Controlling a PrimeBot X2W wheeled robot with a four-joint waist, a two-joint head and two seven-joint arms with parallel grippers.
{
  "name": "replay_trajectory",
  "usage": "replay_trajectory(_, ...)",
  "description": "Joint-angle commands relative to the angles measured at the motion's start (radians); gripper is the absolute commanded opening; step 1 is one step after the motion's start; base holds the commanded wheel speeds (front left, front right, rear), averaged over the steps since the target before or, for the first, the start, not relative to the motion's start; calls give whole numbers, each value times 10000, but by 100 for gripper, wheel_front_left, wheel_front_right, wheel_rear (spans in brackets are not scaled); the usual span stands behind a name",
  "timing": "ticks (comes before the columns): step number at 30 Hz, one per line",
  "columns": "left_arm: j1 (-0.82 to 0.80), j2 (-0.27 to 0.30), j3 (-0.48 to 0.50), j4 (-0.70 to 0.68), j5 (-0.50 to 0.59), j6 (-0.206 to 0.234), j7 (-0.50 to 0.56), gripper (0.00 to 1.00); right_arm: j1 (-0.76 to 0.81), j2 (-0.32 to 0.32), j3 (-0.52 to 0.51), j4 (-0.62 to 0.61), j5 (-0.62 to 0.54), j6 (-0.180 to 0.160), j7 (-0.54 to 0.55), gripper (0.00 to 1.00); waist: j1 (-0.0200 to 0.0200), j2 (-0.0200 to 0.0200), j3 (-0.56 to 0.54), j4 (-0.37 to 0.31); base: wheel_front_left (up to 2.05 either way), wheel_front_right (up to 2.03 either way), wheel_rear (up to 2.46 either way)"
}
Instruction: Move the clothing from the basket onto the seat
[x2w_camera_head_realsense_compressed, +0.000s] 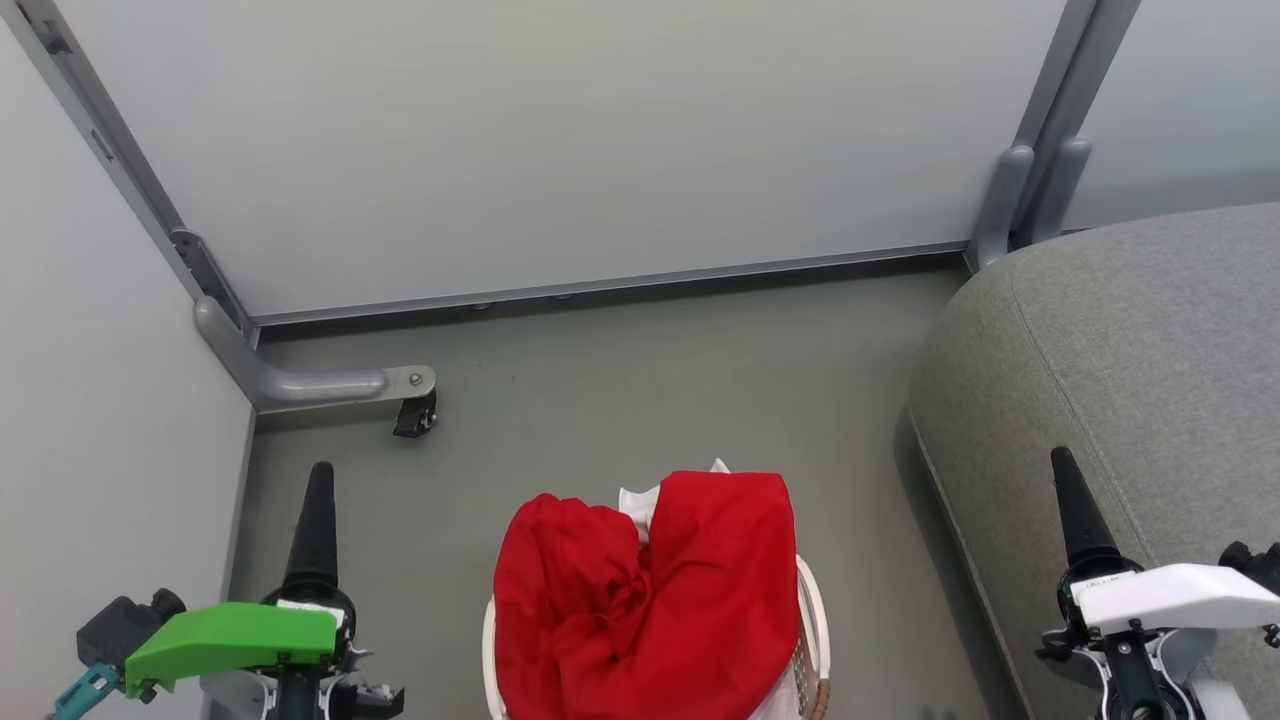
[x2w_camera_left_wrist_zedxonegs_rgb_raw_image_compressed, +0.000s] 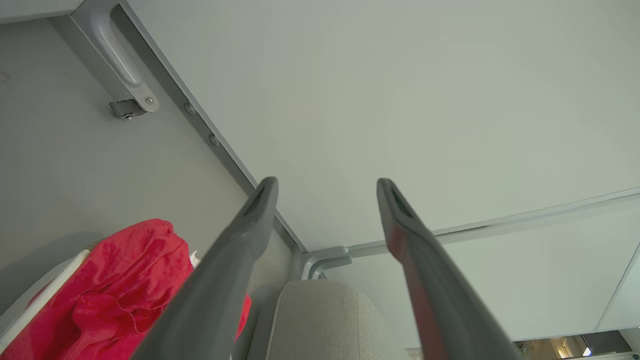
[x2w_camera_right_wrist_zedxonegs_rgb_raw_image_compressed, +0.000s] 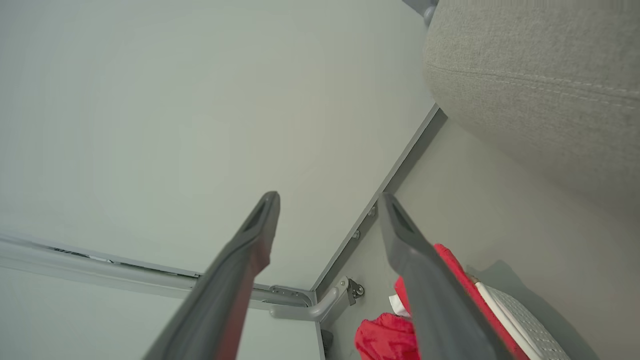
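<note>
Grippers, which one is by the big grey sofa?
The right gripper, with the white cover, shows against the sofa; the left gripper, with the green cover, is over the floor.

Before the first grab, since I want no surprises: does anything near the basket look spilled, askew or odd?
Nothing looks wrong. The clothing is heaped above the rim of the basket, but none lies on the floor. The basket stands upright beside the seat; the left gripper and right gripper are open, clear of it.

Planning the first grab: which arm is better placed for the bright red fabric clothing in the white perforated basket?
Left, probably: left gripper sits nearer the clothing; right gripper hangs by the grey woven sofa.
</note>
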Motion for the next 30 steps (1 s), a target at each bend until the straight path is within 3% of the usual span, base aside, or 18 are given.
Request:
replay_trajectory(1, -268, 57, -44, -242, 466, -26, -126, 100, 11, -98, -29, -248, -458, 2, -129, 100, 0, 0, 1, 5, 0, 0, 0)
replay_trajectory(12, -197, 72, -282, -613, 2817, -32, -517, 100, 177, -114, 41, -397, -2342, 3, -519, 100, 0, 0, 7, 24, 0, 0, 0)
replay_trajectory(30, 150, 91, -654, -16, 6191, 2, -1065, 100, 356, -137, 374, -526, -5318, 3, -1066, 100, 0, 0, 23, 32, 0, 0, 0)
